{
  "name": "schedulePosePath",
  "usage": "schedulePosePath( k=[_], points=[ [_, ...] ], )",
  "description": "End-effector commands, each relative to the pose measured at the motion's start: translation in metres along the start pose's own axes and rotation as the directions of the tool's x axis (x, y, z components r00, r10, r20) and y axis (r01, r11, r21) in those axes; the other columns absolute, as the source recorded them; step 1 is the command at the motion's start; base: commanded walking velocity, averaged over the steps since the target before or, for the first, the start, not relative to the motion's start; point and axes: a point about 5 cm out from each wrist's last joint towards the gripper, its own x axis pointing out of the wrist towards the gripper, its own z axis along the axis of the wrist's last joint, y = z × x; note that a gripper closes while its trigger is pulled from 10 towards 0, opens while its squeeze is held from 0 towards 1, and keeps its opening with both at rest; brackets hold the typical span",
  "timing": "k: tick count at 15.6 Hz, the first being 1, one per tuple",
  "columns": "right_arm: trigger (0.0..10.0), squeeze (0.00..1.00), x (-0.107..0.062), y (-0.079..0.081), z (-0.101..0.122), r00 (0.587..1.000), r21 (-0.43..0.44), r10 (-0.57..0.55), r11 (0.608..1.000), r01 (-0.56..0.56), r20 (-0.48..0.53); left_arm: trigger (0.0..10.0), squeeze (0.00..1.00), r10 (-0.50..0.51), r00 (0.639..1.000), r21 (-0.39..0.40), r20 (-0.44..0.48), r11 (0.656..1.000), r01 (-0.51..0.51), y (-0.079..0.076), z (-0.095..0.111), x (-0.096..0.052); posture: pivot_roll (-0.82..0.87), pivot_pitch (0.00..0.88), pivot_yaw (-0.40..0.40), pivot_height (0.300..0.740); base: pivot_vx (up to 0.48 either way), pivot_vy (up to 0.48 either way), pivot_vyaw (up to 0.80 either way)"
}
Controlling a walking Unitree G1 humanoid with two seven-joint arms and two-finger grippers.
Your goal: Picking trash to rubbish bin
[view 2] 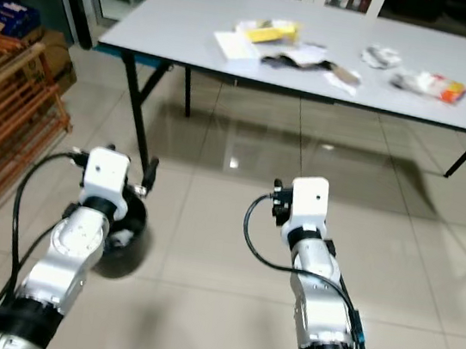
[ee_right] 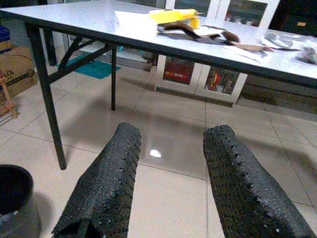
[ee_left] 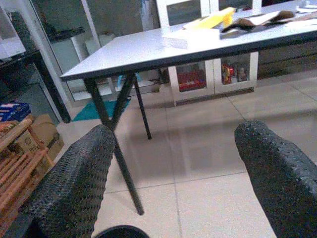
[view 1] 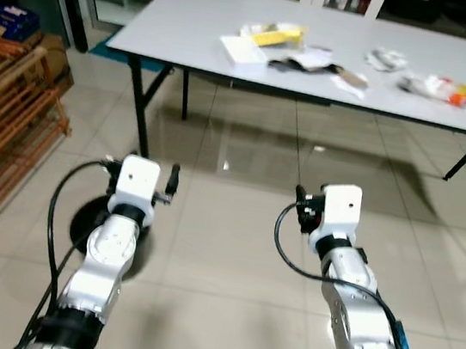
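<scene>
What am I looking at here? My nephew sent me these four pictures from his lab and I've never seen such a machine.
It is a two-armed robot on a moving base, seen through its own cameras. The two wide pictures come from a stereo camera on its head, looking down past its two silver arms. Each arm ends in a hand with two black fingers: the left hand and the right hand. The other two pictures come from cameras on the wrists, looking out between those fingers.

Ahead stands a grey folding table with scattered trash: a yellow packet, white paper, a brown wrapper, and crumpled wrappers further right. A black rubbish bin sits on the tiled floor by the left arm. Both hands are open and hold nothing.
</scene>
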Motion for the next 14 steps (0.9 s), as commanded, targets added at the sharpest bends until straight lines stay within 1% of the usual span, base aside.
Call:
schedulePosePath(
  k=[1,6,9,14],
  points=[
    [10.0,0.00,-0.0013,-0.0101,0.0009,1.000,-0.006,-0.024,1.000,0.024,-0.005,10.0,0.00,-0.029,1.000,-0.008,0.008,1.000,0.030,-0.0095,0.0025,0.0013,0.00,0.043,-0.008,0.740,0.000,0.000,0.00],
    [10.0,0.00,-0.0008,-0.0112,-0.0004,1.000,-0.005,-0.027,1.000,0.027,-0.012,10.0,0.00,-0.049,0.999,-0.017,0.016,0.999,0.049,-0.0117,0.0034,0.0023,0.00,0.025,-0.006,0.740,0.000,0.000,0.00],
    [10.0,0.00,-0.0015,-0.0113,-0.0010,0.999,-0.001,-0.031,1.000,0.031,-0.012,10.0,0.00,-0.045,0.999,-0.051,0.000,0.998,0.045,-0.0115,0.0025,0.0036,0.00,0.013,-0.003,0.740,0.000,0.000,0.00],
    [10.0,0.00,-0.0013,-0.0107,-0.0013,0.999,0.006,-0.039,0.999,0.039,-0.013,10.0,0.00,-0.060,0.998,-0.046,0.001,0.997,0.060,-0.0124,0.0044,0.0053,0.00,0.015,0.000,0.740,0.405,0.000,0.00]
  ],
)
